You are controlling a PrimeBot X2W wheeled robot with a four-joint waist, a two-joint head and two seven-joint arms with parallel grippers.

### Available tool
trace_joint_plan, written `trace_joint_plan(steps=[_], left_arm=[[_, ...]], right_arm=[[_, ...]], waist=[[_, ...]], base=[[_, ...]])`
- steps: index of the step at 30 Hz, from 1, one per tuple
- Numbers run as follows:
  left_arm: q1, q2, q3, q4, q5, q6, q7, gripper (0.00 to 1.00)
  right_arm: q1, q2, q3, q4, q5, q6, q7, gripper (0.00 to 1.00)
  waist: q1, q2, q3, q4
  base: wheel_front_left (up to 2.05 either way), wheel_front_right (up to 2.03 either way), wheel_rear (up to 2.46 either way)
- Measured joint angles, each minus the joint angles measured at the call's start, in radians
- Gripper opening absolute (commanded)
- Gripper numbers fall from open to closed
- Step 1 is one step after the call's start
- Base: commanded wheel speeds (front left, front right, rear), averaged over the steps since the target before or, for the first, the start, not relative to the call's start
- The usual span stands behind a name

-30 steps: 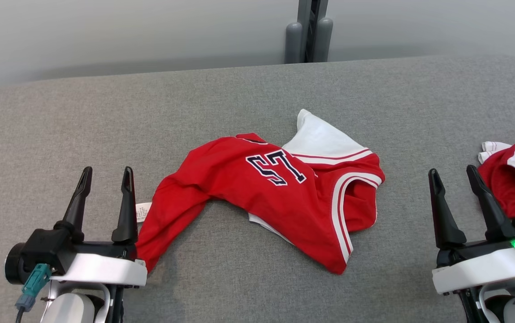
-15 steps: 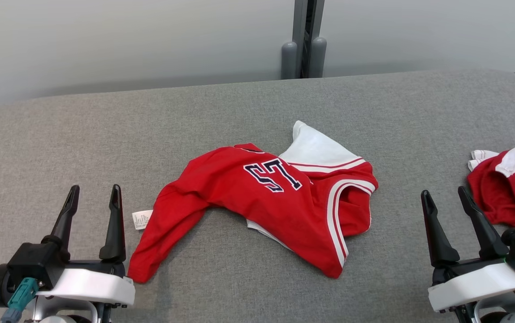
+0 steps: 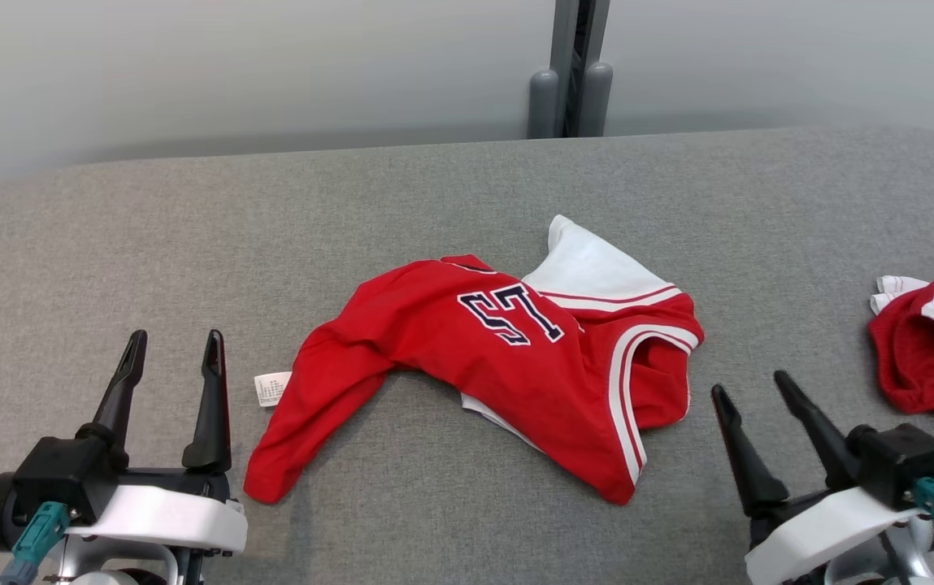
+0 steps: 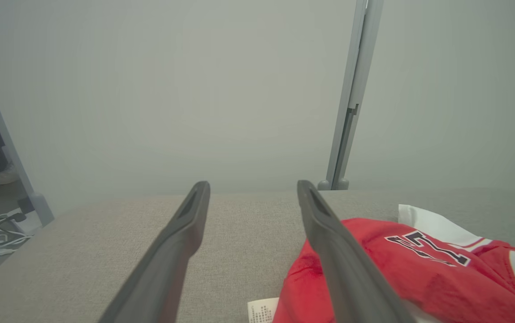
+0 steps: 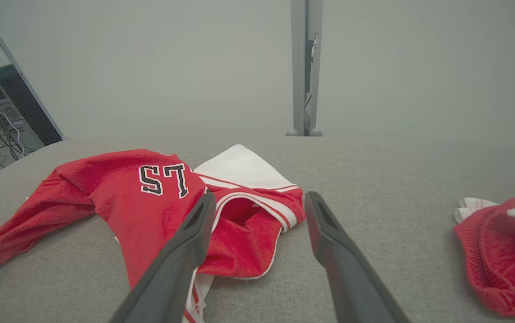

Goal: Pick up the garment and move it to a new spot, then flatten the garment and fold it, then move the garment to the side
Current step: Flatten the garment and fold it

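Since the jersey [image 3: 450, 357] lay crumpled mid-table [image 3: 109, 244] between left gripper [image 3: 175, 337] and right gripper [image 3: 749, 385], touching neither, it looked light, limp, likely slick. Both sets of fingers stood open, empty; best hold was an outer edge, not the bunched middle

Grey padded surface [image 3: 149, 244]: red jersey [image 3: 434, 341] centre, second red garment [image 3: 922, 357] right.

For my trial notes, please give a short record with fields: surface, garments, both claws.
surface: grey padded surface
main garment: red jersey, crumpled at the centre, white label at its left end
other garment: second red garment, bunched at the right edge
left claw: open, empty, beside the label
right claw: open, empty, near the jersey's right side
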Motion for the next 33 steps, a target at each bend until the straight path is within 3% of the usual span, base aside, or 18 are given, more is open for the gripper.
trace_joint_plan(steps=[6, 16, 17, 18, 24, 33], left_arm=[[-0.008, -0.005, -0.010, -0.001, 0.000, 0.002, -0.002, 1.00], [-0.024, -0.018, -0.021, 0.018, -0.004, 0.004, -0.019, 1.00], [-0.024, -0.019, -0.022, 0.019, -0.004, 0.005, -0.022, 1.00], [-0.024, -0.019, -0.022, 0.021, -0.007, 0.006, -0.023, 1.00], [-0.031, -0.019, -0.023, 0.026, -0.009, 0.010, -0.028, 1.00], [-0.030, -0.010, -0.014, 0.025, -0.011, 0.026, -0.034, 1.00]], right_arm=[[-0.009, -0.067, 0.159, 0.150, 0.040, 0.000, 0.029, 1.00], [-0.093, -0.085, 0.331, 0.340, 0.120, 0.000, -0.013, 1.00], [-0.103, -0.089, 0.345, 0.347, 0.127, 0.000, -0.016, 0.34], [-0.113, -0.092, 0.358, 0.351, 0.136, 0.000, -0.021, 0.00], [-0.156, -0.130, 0.397, 0.298, 0.175, 0.000, -0.057, 0.00], [-0.194, -0.213, 0.356, -0.012, 0.148, 0.000, 0.005, 0.00]], waist=[[0.0000, 0.0000, 0.018, 0.028], [0.0000, 0.0000, 0.049, 0.065], [0.0000, 0.0000, 0.050, 0.065], [0.0000, 0.0000, 0.051, 0.064], [0.0000, 0.0000, 0.055, 0.055], [0.0000, 0.0000, 0.053, 0.012]], base=[[0.00, 0.00, 0.00], [0.00, 0.00, 0.00], [0.00, 0.00, 0.00], [0.00, 0.00, 0.00], [0.00, 0.00, 0.00], [0.00, 0.00, 0.00]])
